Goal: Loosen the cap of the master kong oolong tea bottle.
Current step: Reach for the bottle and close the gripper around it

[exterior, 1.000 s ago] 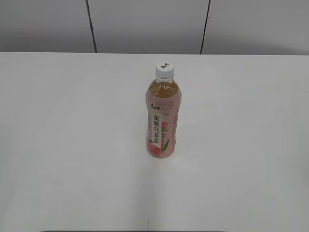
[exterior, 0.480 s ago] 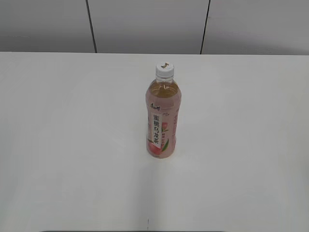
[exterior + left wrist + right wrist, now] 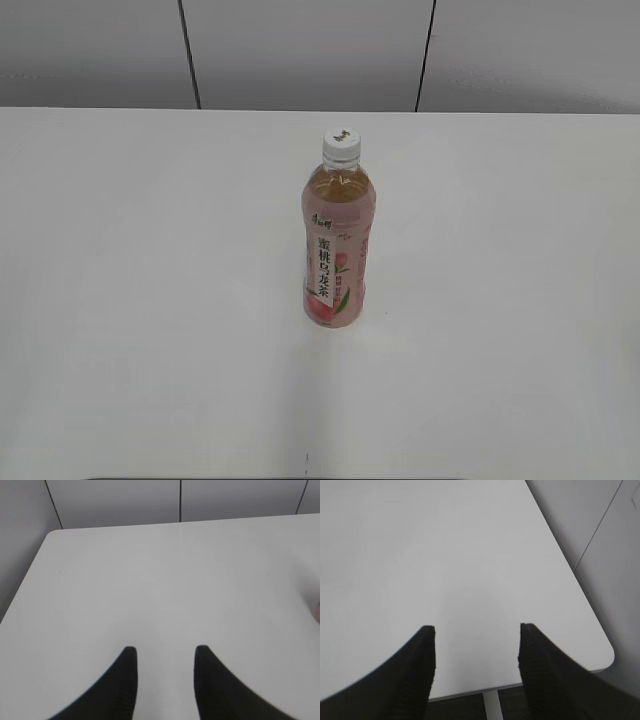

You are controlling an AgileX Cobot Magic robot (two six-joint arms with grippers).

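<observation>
The worktop [image 3: 150, 300] is occupied only by the upright master kong oolong tea bottle [image 3: 337, 245]; open passage is offered on every side and above its cap [image 3: 341, 144].

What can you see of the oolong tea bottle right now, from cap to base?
The master kong oolong tea bottle is a tall clear plastic bottle standing upright near the middle of the white table. Amber tea shows through its bare shoulder; below, a pink wrap label carries a peach picture and vertical Chinese characters. The cap, white and ridged with a small dark mark on top, sits on the neck. Only the table touches the bottle; no fingers show in the exterior view.
</observation>
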